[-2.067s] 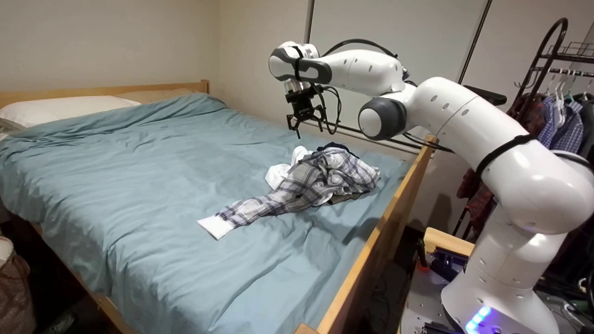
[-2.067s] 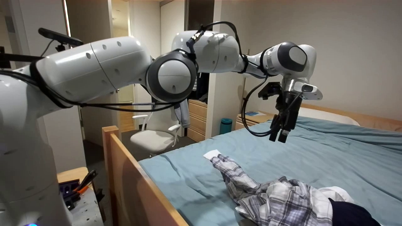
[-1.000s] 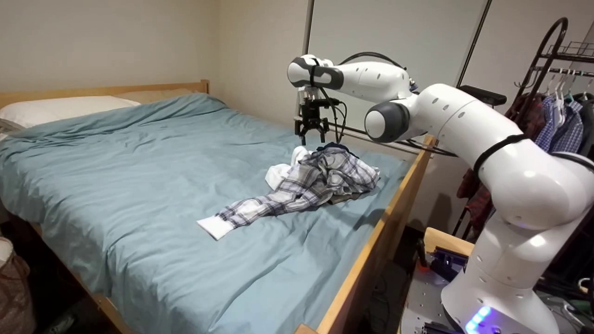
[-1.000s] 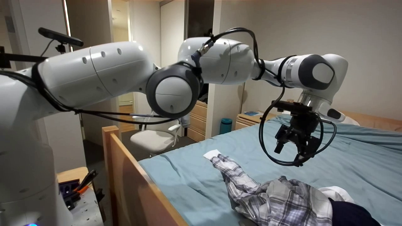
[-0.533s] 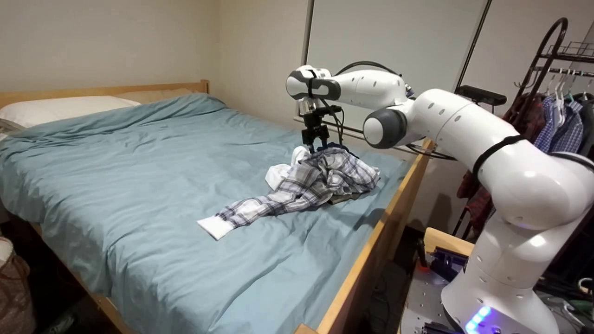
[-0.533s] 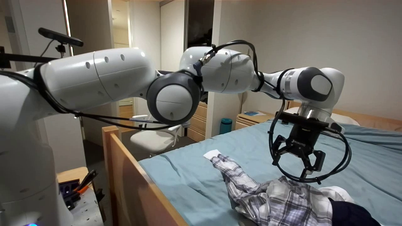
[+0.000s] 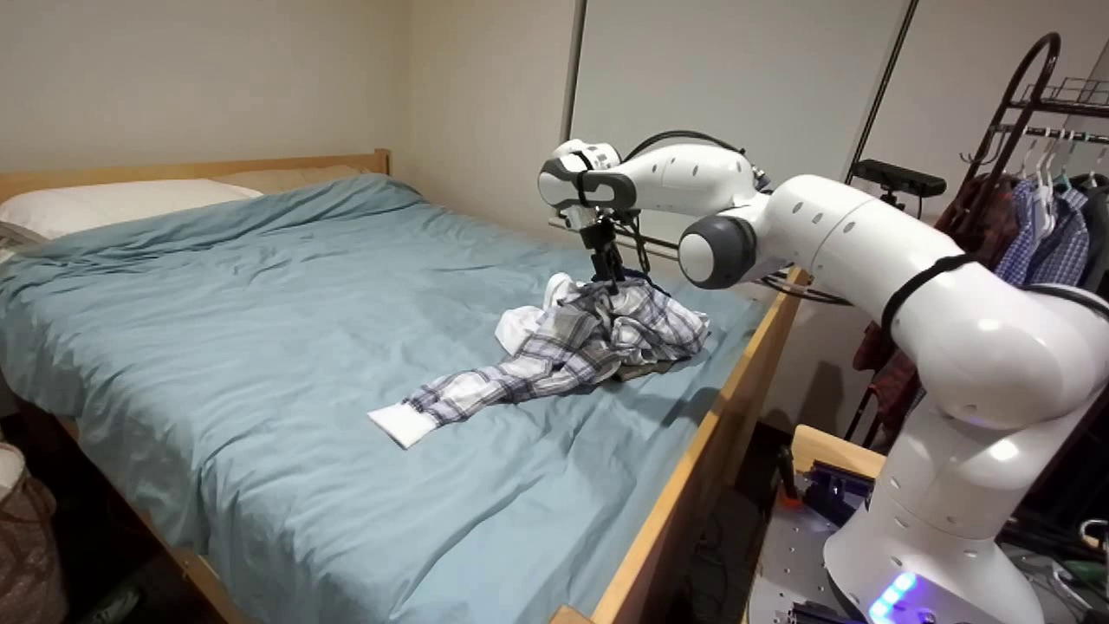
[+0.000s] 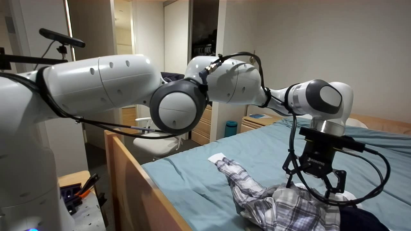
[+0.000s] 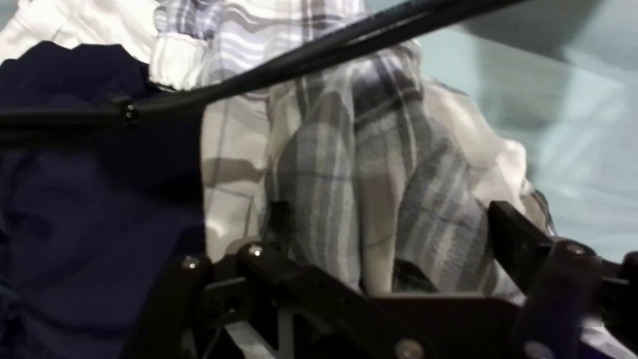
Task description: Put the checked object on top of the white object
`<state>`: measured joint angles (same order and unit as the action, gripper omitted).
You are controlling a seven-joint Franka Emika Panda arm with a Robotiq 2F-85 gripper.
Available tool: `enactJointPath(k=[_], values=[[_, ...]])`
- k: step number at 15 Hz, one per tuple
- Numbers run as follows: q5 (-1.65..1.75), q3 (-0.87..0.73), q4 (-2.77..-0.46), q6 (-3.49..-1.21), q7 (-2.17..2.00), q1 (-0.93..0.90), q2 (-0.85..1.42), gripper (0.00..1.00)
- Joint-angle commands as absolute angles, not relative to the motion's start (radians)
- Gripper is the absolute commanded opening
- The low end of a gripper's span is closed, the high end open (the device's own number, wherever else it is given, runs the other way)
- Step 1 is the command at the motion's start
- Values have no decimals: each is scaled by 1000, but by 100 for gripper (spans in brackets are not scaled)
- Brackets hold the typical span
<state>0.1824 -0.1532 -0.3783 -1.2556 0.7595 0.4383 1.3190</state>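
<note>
"Since the checked shirt (image 7: 589, 329) lies heaped on the bed (image 7: 260, 364), one sleeve (image 7: 485, 390) stretched out to a white cuff (image 7: 405, 423), how do you expect it to handle?"

"Light, limp and soft, I'd judge, with nothing to break and probably not slippery. It should sag and trail wherever it isn't held."

"Where would you take hold?"

"At the ridge of folds below the claw (image 8: 308, 190). Its fingers stand well apart, that ridge lying between them in the wrist view, and nothing is clamped. I'd go for a deep bite; a shallow one could pinch a single layer and leave the rest behind. Mind the navy cloth (image 9: 99, 214) just beside the folds, which might get caught too."

"Are the fingers touching the shirt?"

"The tips are right at it in both exterior views, but I can't tell contact from hovering."

"And the white cloth (image 7: 518, 329) it's meant to go on?"

"Only partly visible. It pokes out beside the shirt, and I can't trace its outline. In the wrist view pale fabric (image 9: 99, 25) shows in several places, with a black cable (image 9: 319, 56) across the folds, and I can't say which patch is which. In an exterior view, the bottom edge also cuts off the near side of the shirt (image 8: 298, 211)."
</note>
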Motion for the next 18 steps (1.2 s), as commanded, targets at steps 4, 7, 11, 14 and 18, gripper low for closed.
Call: enactJointPath(k=[4, 7, 11, 14, 18], values=[[238, -197, -336, -1254, 921, 468, 1430, 100], [228, -202, -334, -1248, 898, 481, 1464, 67], [215, -198, -330, -1235, 876, 494, 1480, 39], [188, -181, -356, -1222, 847, 503, 1442, 20], [154, -162, -379, -1214, 784, 520, 1369, 6]])
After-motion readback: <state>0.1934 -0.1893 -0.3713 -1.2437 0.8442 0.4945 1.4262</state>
